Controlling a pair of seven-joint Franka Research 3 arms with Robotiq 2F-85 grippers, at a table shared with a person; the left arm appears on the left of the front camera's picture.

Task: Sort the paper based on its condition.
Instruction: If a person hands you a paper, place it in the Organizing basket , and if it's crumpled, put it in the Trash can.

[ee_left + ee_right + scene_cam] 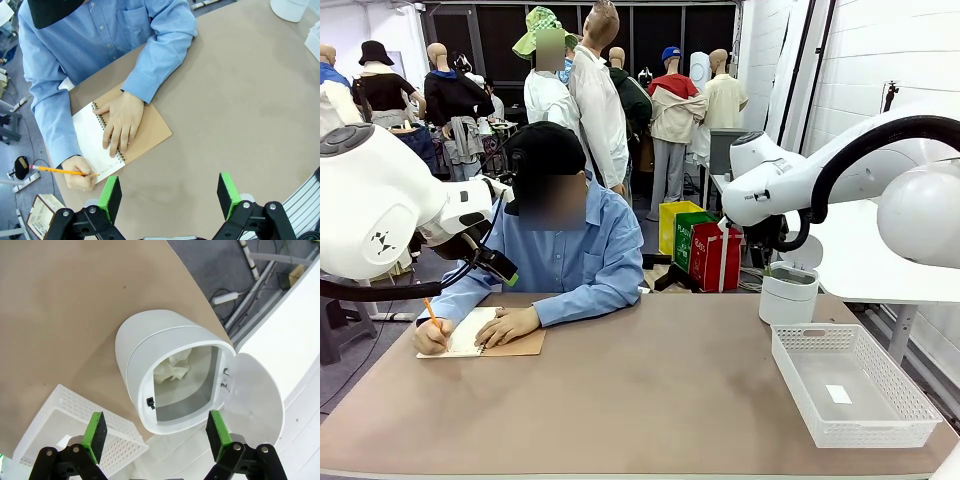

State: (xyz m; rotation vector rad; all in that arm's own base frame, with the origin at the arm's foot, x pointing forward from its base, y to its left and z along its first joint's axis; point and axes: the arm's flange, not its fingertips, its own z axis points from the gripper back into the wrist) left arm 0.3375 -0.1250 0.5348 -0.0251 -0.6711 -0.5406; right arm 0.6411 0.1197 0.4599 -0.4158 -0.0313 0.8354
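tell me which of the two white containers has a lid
The round bin, its lid standing open; the perforated basket beside it has none.

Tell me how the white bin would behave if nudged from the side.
The bin is probably light: it looks like thin plastic, with crumpled paper showing inside. Its lid hangs open, so it may swing or drop shut. On the smooth table it would likely slide, or tip if pushed high up.
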